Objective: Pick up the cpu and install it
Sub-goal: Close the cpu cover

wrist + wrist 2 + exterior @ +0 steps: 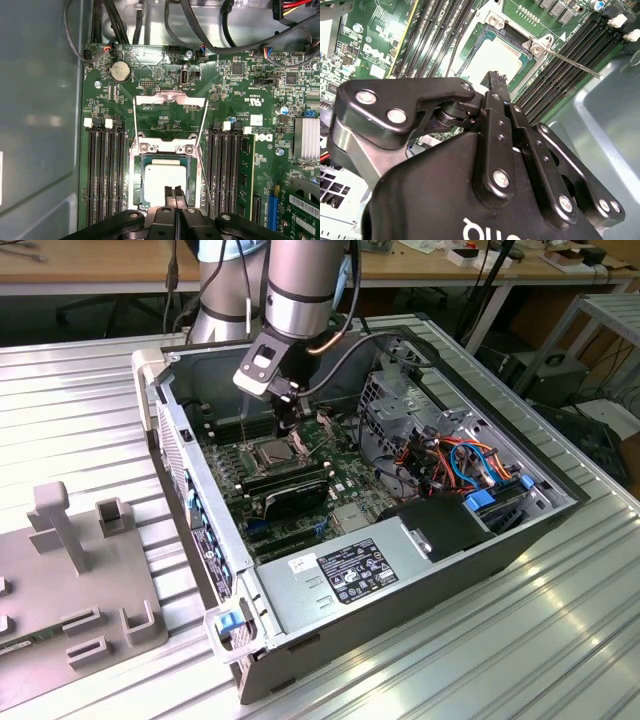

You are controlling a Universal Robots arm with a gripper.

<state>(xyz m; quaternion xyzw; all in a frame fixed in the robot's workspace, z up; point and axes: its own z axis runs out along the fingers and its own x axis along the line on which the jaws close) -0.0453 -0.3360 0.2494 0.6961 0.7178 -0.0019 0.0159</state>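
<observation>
The cpu [162, 180] is a small square chip with a pale silver top. It lies flat in the dark socket [136, 182] on the green motherboard [230, 95]. The socket's hinged metal frame [171, 99] is swung open away from it. My gripper [173, 192] hovers just over the cpu's near edge, its two black fingers pressed together with nothing between them. In the second wrist view the fingertips [495, 78] end right above the cpu [492, 60]. In the exterior view the gripper [287, 426] reaches down into the open case, directly above the cpu [272, 452].
Black memory slots [102, 170] run along both sides of the socket. A thin latch lever [572, 61] sticks out beside it. A long black card [290, 492], cable bundles [450, 465] and the power supply [340, 575] crowd the case. Grey fixtures [70, 570] stand at the exterior view's left.
</observation>
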